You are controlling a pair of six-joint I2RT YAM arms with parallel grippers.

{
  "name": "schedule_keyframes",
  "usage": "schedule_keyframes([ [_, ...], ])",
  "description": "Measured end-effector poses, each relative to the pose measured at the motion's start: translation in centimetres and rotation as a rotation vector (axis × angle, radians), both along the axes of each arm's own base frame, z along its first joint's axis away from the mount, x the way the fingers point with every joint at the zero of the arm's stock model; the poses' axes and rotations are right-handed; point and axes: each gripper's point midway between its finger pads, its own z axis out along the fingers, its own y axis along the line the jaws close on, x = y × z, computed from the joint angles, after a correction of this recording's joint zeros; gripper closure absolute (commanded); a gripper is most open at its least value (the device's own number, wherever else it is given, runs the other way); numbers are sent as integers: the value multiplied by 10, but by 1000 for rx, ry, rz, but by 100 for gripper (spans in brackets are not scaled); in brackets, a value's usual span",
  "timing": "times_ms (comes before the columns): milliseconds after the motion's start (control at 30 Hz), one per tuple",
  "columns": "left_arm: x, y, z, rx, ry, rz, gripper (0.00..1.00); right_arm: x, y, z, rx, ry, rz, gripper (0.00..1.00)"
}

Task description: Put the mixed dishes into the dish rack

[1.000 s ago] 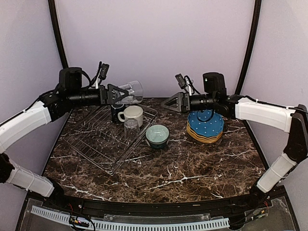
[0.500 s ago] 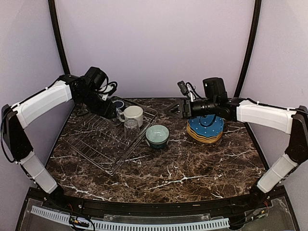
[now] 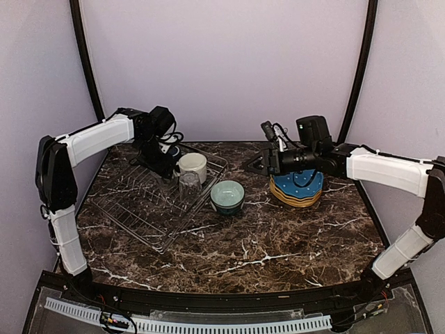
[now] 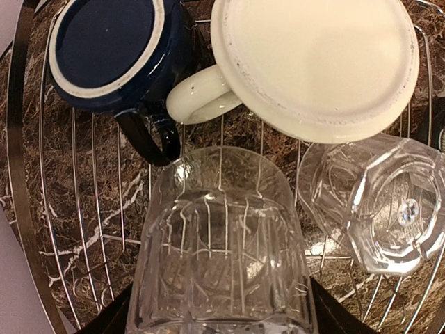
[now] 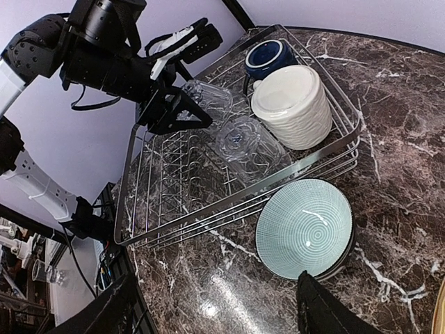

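**Loading of the dish rack (image 3: 128, 226), partly done.** A clear glass (image 4: 222, 236) is clamped between the fingers of the left gripper (image 4: 221, 314) and is held mouth down, low over the wires at the rack's far end. Whether the wires are touched cannot be told. The glass is presented just beside a second glass (image 4: 379, 202), which is set mouth down. The cream mug (image 4: 316, 62) and the dark blue mug (image 4: 104, 49) are close by, both inverted, presumably so that water can drain through the grid. The drinking vessels are thus grouped in one corner, and the rest of the rack is judged to be reserved for the wider pieces.

The right gripper (image 5: 219, 316) is shown with its jaws apart and nothing between them. It is raised over the table (image 3: 278, 243) between the rack and the stack of plates (image 3: 297, 189), where the left arm's path is not crossed and a later pick is well served.

The pale-teal bowl (image 5: 306, 226) is seen upright on the marble, just beside the rack's rim and outside it. The plates, the blue dotted one uppermost, are stacked apart from the rack. These are judged to be the pieces not yet loaded. Before release, the held glass is judged to need lowering mouth down, so that rolling is prevented.
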Motion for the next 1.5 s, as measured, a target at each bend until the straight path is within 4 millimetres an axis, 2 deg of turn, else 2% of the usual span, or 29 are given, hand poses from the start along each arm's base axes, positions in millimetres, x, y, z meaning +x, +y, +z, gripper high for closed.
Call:
schedule_keyframes([
  [67, 6, -2, -5, 9, 12, -2, 99, 0, -1, -2, -6, 2, -3, 24],
  [200, 16, -7, -14, 21, 35, -8, 90, 0, -4, -7, -21, 8, -10, 24],
  [467, 18, -11, -31, 36, 92, -19, 70, -2, -12, -7, -36, -7, -25, 24],
  [567, 20, -13, -37, 32, 104, -23, 65, -2, -13, -10, -42, -5, -29, 24],
  [967, 32, -24, -41, 0, 116, -34, 35, -3, -18, -23, -63, 18, -40, 24],
  [1100, 32, -23, -38, 1, 121, -35, 18, -3, -18, -26, -68, 22, -42, 24],
  [1367, 35, -29, -29, -27, 107, -46, 2, -3, -19, -27, -72, 23, -47, 24],
  [1500, 34, -30, -29, -31, 110, -49, 1, -2, -20, -28, -76, 21, -54, 24],
])
